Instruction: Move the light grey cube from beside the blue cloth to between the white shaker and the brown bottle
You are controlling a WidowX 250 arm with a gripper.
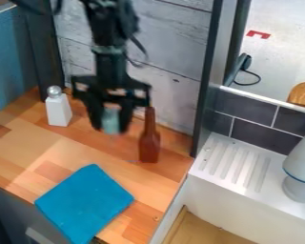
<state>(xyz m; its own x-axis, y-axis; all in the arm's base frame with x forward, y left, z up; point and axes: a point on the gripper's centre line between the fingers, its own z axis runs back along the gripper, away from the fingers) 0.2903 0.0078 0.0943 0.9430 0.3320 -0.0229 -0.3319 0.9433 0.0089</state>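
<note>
The black gripper (109, 127) hangs over the wooden counter (139, 178), near the grey plank wall. Between its fingers is a small pale teal object (110, 119), held above the counter. Just right of the gripper stands a brown bottle (150, 143), upright with a narrow neck. To the left, a white shaker (57, 109) with a silvery cap stands upright close to the wall. A blue cloth (85, 202) lies flat at the counter's front edge.
On the right, a white sink (247, 190) with a ridged drainboard adjoins the counter. A grey and white object (300, 174) stands on its right side. Behind are dark tiles (244, 107) and a dark vertical post. A blue panel (12, 57) stands at left.
</note>
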